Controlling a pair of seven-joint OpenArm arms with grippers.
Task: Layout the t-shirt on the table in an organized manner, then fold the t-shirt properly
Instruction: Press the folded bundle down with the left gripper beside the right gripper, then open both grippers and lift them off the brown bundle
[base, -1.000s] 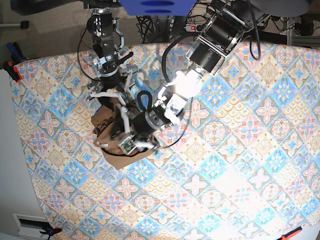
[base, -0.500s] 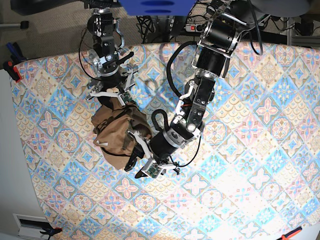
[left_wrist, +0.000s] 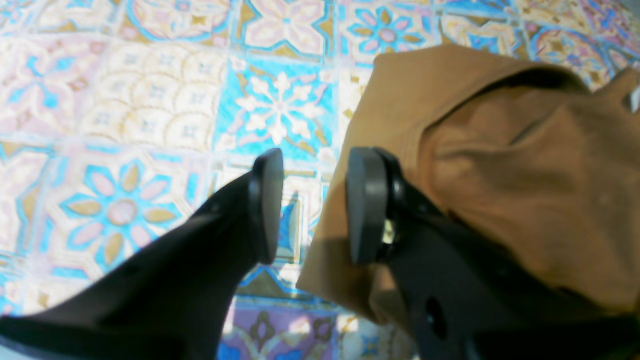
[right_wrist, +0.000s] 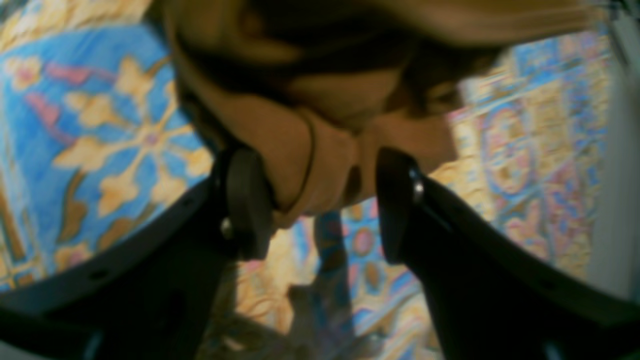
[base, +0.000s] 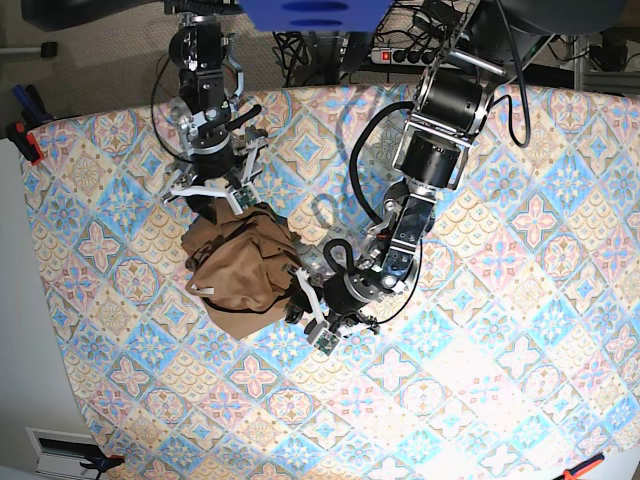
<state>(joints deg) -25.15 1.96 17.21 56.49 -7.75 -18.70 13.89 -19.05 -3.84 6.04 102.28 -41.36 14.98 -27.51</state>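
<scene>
The bench (base: 500, 300) wears a cloth of blue, pink and cream floral tiles, and the t-shirt (base: 240, 270) lies bunched on its left part. The left pincer (left_wrist: 312, 205) stands apart beside the shirt's edge. The right pincer (right_wrist: 312, 200) is also apart, with a fold of fabric between its jaws.

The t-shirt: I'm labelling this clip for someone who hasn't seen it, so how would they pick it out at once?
Start from the table with its pastel diamond-tile cloth. On its left part, between the right gripper and the left gripper, lies the t-shirt, a crumpled heap. It is the only plain tan-brown thing on that patterned surface.
</scene>
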